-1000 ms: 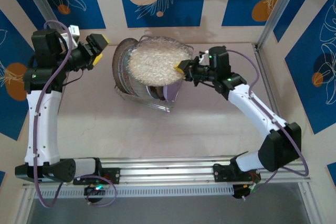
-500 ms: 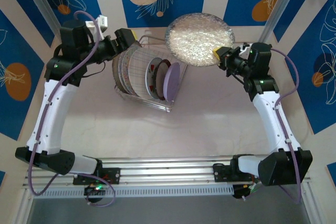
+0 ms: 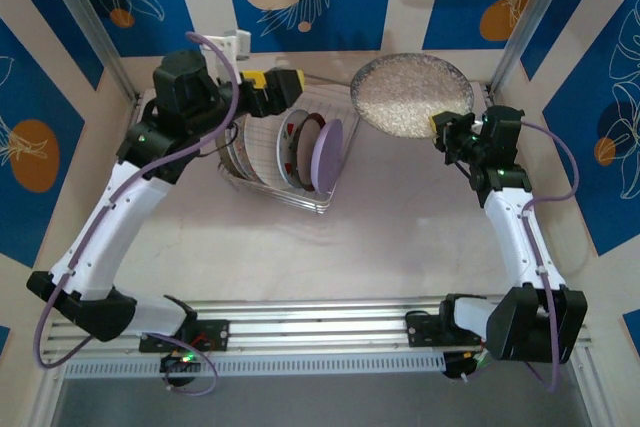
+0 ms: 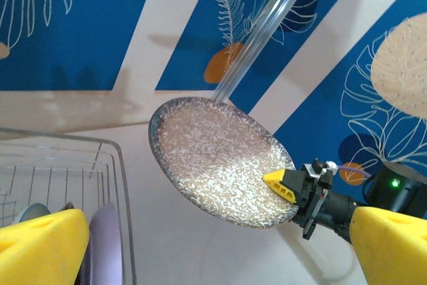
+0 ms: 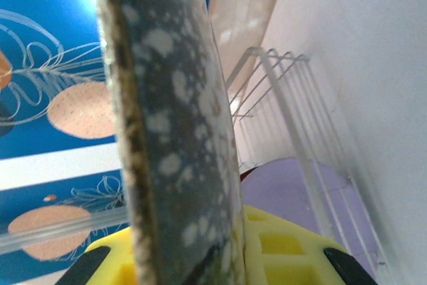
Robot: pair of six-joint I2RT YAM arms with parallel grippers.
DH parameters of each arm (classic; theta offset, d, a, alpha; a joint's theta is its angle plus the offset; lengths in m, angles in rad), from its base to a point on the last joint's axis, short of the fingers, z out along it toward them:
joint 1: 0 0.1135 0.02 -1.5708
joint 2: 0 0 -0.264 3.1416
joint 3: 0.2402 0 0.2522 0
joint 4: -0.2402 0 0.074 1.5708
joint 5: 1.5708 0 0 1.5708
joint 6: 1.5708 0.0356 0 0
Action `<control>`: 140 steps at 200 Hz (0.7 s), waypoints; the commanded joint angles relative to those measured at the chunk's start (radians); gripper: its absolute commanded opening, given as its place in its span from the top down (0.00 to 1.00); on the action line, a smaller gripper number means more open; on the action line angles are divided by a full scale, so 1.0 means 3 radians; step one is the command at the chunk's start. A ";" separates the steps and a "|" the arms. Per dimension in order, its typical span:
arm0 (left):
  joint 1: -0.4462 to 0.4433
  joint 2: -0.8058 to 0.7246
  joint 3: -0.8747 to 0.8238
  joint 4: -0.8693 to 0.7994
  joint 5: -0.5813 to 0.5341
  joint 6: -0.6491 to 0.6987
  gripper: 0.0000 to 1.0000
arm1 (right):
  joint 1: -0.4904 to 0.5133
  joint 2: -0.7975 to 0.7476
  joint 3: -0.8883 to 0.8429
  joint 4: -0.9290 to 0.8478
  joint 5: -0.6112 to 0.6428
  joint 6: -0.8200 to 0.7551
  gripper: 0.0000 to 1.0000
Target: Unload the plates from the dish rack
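We are seeing bright, even light; in the right wrist view the speckled plate [image 5: 173, 165] is blurring, whiteness glaring right of it.

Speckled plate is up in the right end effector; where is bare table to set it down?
Free: the table between the dish rack and the arm bases, and the strip right of the rack under the right arm. Crowded: the rack, plates standing in it, left end effector above.
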 commanded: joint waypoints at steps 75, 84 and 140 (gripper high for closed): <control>-0.0821 -0.0379 -0.0436 0.0436 -0.0743 0.0788 0.00 | -0.0481 0.0168 -0.0584 0.1848 -0.0129 -0.0085 1.00; -0.0889 -0.0396 -0.0469 0.0432 -0.0786 0.0822 0.00 | -0.0498 0.0246 -0.0621 0.1953 -0.0149 -0.0100 1.00; -0.1253 -0.0461 -0.0633 0.0458 -0.0984 0.0885 0.00 | -0.0613 0.0680 -0.0720 0.2444 -0.0258 -0.0199 1.00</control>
